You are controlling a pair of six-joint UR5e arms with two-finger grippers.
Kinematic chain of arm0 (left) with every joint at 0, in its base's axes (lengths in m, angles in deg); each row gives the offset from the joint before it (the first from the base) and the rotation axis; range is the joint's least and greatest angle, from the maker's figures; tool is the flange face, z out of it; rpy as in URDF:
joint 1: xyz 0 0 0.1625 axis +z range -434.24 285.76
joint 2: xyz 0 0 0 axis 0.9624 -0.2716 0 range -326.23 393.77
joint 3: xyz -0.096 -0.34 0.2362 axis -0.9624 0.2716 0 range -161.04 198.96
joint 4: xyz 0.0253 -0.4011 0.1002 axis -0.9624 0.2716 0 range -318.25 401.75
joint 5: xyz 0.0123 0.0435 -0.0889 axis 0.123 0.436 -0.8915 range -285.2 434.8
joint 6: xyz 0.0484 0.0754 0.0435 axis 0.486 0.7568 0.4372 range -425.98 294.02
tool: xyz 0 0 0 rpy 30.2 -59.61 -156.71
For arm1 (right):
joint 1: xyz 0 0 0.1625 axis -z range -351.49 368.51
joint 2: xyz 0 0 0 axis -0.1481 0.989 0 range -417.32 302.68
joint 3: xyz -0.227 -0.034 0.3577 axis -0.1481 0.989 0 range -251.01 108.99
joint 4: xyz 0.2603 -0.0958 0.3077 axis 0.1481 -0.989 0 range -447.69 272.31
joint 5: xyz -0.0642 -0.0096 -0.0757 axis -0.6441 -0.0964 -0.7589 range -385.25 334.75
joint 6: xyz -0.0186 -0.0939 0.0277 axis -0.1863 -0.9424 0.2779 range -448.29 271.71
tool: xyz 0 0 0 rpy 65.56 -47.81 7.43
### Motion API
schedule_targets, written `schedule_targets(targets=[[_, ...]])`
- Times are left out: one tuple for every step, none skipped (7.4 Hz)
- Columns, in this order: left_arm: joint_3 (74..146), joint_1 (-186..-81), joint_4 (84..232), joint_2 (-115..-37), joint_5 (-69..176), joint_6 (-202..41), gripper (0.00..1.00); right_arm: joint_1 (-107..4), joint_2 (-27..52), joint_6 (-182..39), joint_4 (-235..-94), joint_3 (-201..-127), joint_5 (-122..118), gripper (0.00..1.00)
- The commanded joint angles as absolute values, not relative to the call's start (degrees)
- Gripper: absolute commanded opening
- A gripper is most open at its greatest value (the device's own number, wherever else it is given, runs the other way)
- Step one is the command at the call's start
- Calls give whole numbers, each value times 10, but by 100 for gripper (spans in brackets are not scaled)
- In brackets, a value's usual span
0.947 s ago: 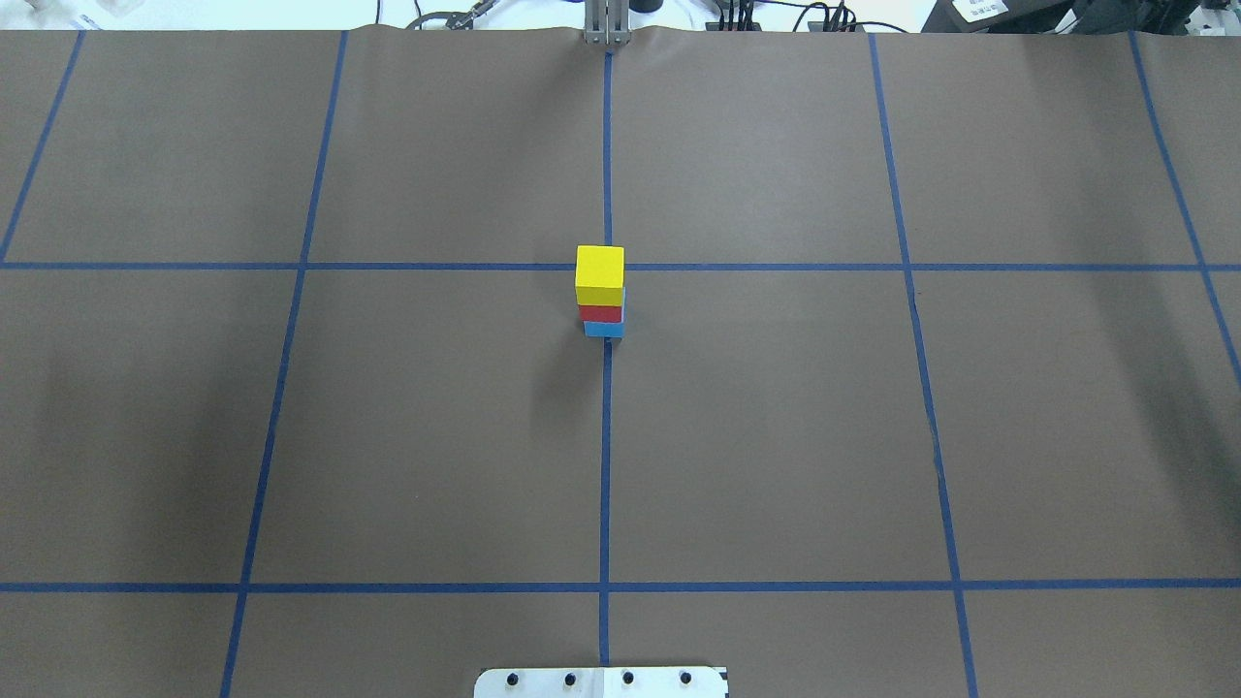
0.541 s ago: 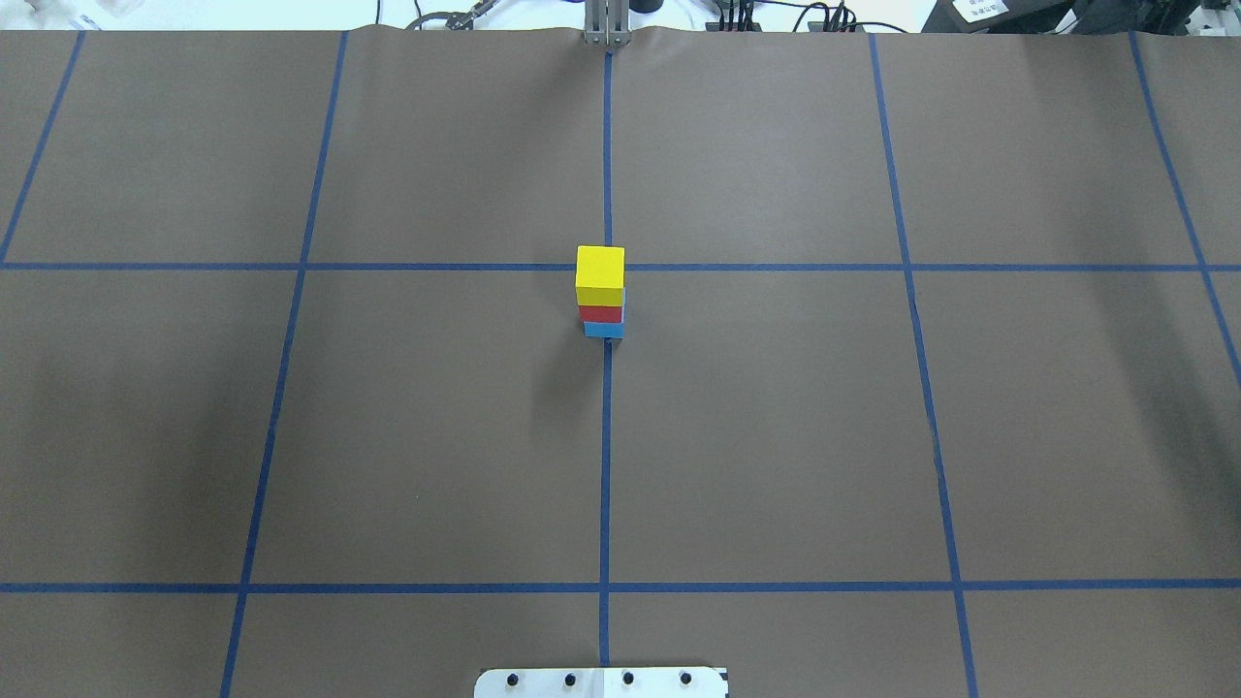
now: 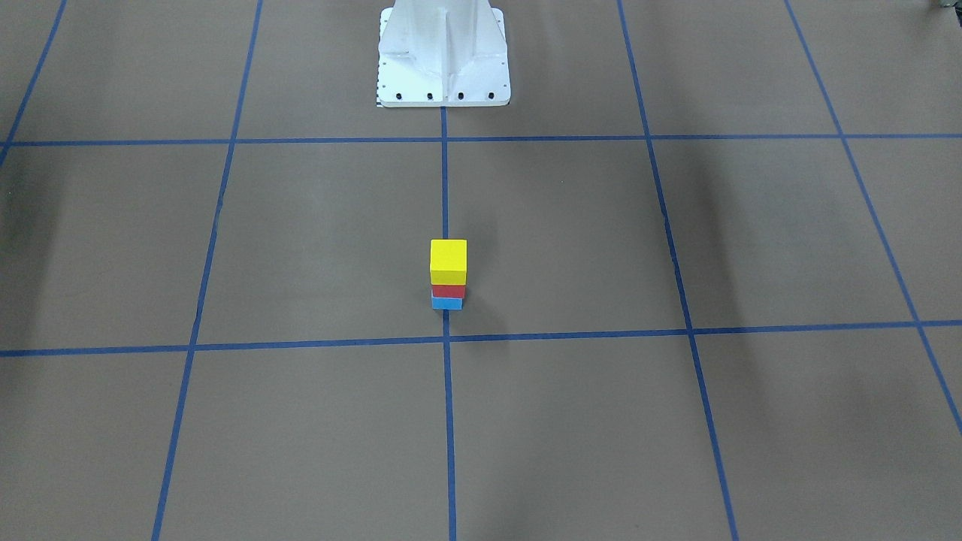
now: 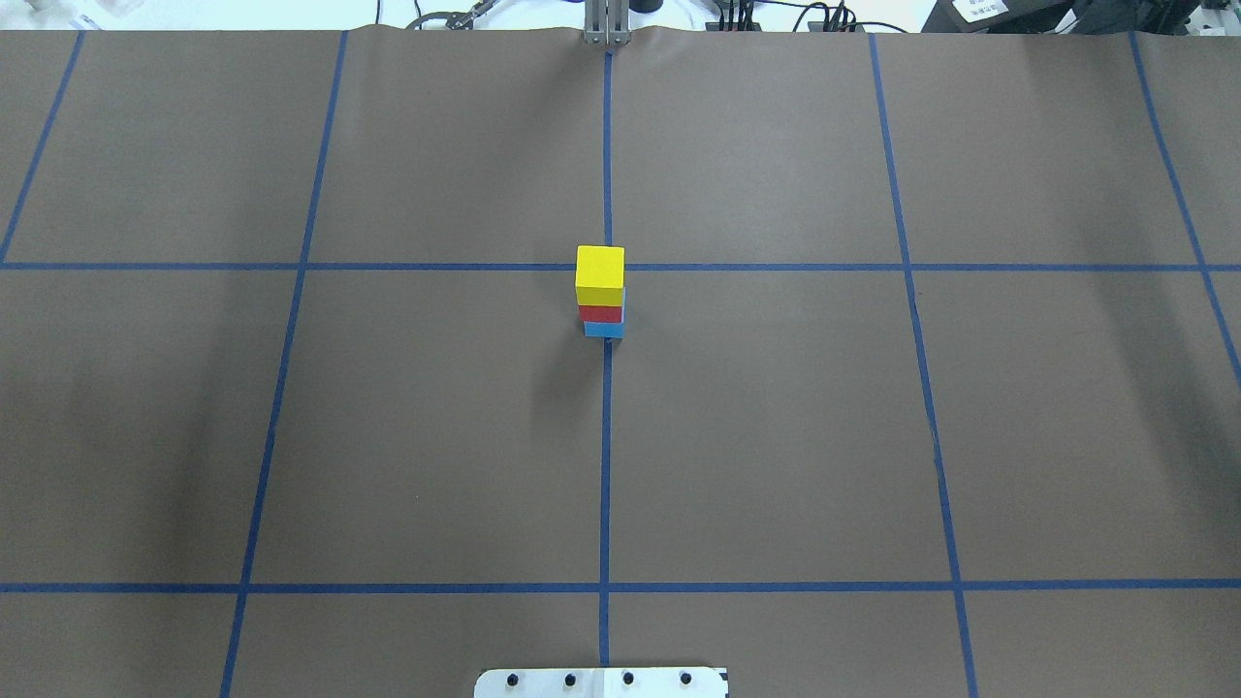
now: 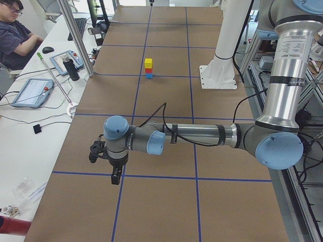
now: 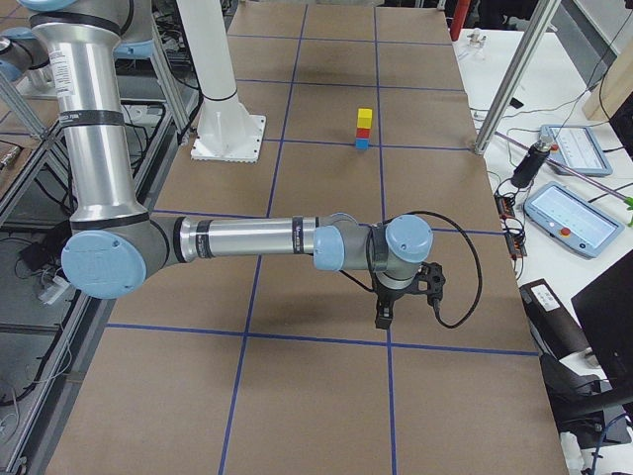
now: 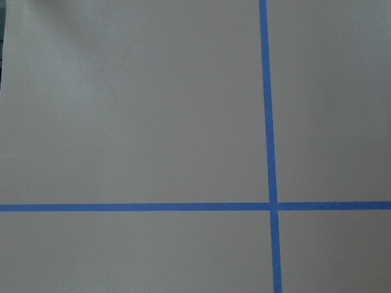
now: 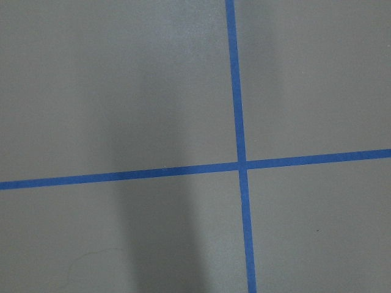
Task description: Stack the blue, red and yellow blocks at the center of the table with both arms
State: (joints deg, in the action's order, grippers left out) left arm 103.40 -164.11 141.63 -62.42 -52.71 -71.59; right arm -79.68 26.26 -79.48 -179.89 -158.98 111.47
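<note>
Yellow block (image 4: 599, 264) is sitting atop the red block (image 4: 601, 313), itself on the blue block (image 4: 603, 330), the stack standing just beside the centre tape crossing (image 3: 446, 338), on my side of it. My left gripper (image 5: 116, 177) and right gripper (image 6: 382, 319) are hanging well apart from that crossing, out on opposite sides; I cannot tell how wide their jaws are standing, but they are not gripping anything

Nothing legible anywhere.
Tiny print on the right arm (image 6: 252, 237) and on a white label (image 4: 981, 9) at the back — both too small to read.
</note>
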Motion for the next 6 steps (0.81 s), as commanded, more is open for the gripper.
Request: schedule_targets(targets=[[1037,-1641,1412,-628,-532,-722,100,-796,267,-795,-1800,-1591,1109,99],[1039,-1641,1411,-627,-533,-722,100,-796,265,-795,-1800,-1590,1109,99],[1040,-1640,1410,-626,-540,-722,100,-796,264,-795,-1799,-1590,1109,99],[1040,-1640,1397,-625,-574,-723,100,-796,264,-795,-1799,-1592,1110,99],[1040,-1640,1394,-625,-580,-722,100,-796,264,-795,-1799,-1594,1112,99],[1039,-1640,1394,-625,-580,-722,100,-796,264,-795,-1799,-1594,1113,99]])
